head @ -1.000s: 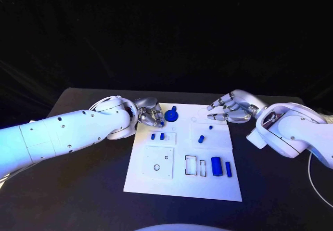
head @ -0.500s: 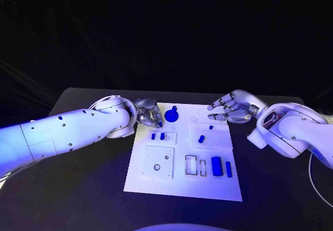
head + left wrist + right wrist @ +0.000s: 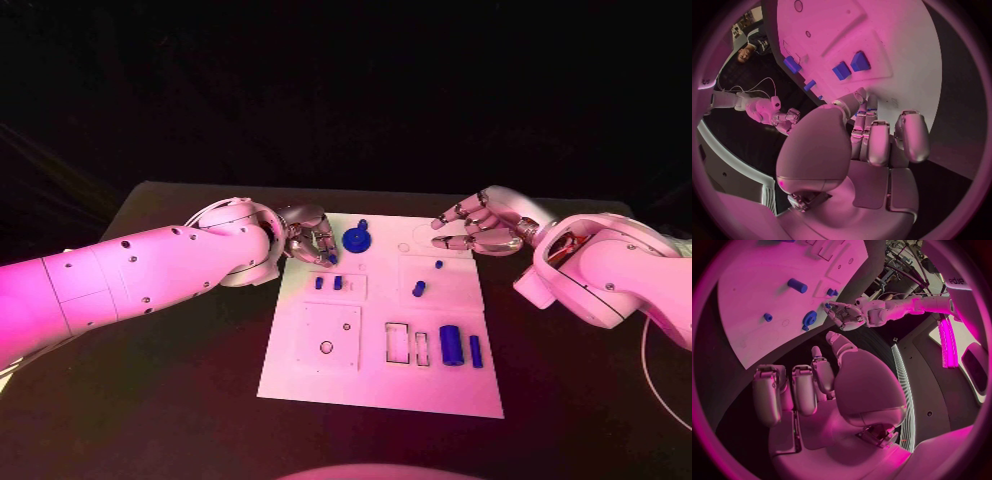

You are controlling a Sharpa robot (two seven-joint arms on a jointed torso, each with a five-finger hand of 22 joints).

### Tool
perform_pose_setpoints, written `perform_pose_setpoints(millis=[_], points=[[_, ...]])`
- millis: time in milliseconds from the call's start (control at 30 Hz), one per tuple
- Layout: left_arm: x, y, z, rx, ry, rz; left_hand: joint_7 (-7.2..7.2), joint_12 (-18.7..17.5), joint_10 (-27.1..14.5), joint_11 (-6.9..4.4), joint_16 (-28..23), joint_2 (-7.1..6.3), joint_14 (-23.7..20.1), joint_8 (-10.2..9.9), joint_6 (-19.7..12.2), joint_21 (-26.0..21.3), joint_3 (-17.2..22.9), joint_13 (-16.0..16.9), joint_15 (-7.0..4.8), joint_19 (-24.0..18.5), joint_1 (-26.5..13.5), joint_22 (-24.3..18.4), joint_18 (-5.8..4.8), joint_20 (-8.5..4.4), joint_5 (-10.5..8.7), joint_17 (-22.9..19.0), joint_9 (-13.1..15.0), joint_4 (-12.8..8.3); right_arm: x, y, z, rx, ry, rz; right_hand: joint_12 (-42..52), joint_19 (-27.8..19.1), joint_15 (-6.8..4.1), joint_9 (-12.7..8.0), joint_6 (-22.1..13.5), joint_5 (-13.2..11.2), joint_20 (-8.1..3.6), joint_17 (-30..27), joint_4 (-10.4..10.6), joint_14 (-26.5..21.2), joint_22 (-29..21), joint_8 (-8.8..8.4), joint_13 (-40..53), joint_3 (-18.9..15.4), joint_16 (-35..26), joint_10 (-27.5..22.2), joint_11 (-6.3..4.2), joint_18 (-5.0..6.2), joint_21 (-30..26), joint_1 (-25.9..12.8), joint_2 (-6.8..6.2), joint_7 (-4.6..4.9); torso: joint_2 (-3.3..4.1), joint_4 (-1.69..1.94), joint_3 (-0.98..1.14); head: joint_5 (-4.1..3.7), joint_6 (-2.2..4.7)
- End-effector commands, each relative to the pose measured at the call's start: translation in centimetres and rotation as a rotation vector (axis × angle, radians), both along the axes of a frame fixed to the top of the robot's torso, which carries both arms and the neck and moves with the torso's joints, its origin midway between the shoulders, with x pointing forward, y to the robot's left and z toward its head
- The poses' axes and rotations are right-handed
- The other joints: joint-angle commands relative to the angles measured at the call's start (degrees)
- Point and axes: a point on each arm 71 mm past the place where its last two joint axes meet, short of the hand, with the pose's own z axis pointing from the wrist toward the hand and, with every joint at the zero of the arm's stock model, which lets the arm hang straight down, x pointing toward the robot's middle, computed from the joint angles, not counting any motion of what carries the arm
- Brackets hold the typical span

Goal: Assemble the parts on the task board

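Board [image 3: 378, 385] between hands; left robot hand [image 3: 309, 240] pinches blue part [image 3: 330, 258]; right robot hand [image 3: 477, 225] empty, spread.

A black table [image 3: 173, 350] carries everything. In its middle lies a white task board [image 3: 378, 385], flat, its long side running away from the robot. The board takes up the centre strip of the tabletop, with bare dark surface on both sides of it and a narrower band along its far edge.

matt task board [image 3: 378, 375], glossy metal robot hand [image 3: 309, 240]
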Motion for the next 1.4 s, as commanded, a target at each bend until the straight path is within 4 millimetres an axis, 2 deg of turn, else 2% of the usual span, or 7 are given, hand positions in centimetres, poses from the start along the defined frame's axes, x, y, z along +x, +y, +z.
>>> perform_pose_setpoints(millis=[33, 833, 1400], points=[[-0.1, -0.21, -0.1, 0.01, 0.018, -0.014, 0.27, -0.33, 0.42, 0.15, -0.12, -0.14, 1.5, -0.34, 0.27, -0.35, 0.12, -0.08, -0.3, 0.91, -0.6, 3.5, -0.67, -0.39, 0.14, -0.05, -0.08, -0.05, -0.07, 0.14, -0.05, -0.004, 0.002, 0.015, 0.1, -0.06, -0.43, -0.08, 0.44, 0.18, -0.44, 4.91, -0.02, 3.86, 6.11, -0.34, 2.47, 0.36, -0.3, -0.2, 0.05, 0.5, -0.34, 0.36, 0.1, 0.11, 0.0, 0.0, 0.03, 0.03, 0.01], [0.06, -0.41, -0.31, 0.023, 0.033, -0.008, 0.27, -0.51, 0.52, 0.15, -0.11, -0.11, 1.5, -0.42, 0.31, -0.43, 0.14, -0.08, -0.3, 0.89, -0.72, 3.47, -0.65, -0.38, 0.14, -0.03, -0.14, -0.02, -0.09, 0.19, -0.07, -0.004, 0.005, 0.017, 0.08, -0.07, -0.43, -0.09, 0.44, 0.16, -0.45, 4.87, 0.04, 3.86, 6.07, -0.36, 2.44, 0.4, -0.35, -0.21, 0.05, 0.51, -0.38, 0.29, 0.04, 0.11, 0.02, -0.1, 0.03, 0.0, -0.03], [0.17, -0.37, -0.37, 0.026, 0.034, -0.004, 0.39, -0.93, 0.44, 0.25, -0.04, -0.15, 1.49, -0.7, 0.09, -0.51, 0.18, -0.13, -0.23, 0.86, -0.89, 3.44, -0.64, -0.34, 0.14, 0.09, -0.31, -0.01, -0.1, 0.16, -0.14, -0.009, 0.012, 0.021, 0.05, -0.06, -0.43, -0.09, 0.44, 0.15, -0.45, 4.87, 0.06, 3.86, 6.08, -0.37, 2.41, 0.39, -0.35, -0.23, 0.06, 0.51, -0.37, 0.25, 0.02, 0.11, 0.01, 0.0, 0.0, -0.05, -0.1]])
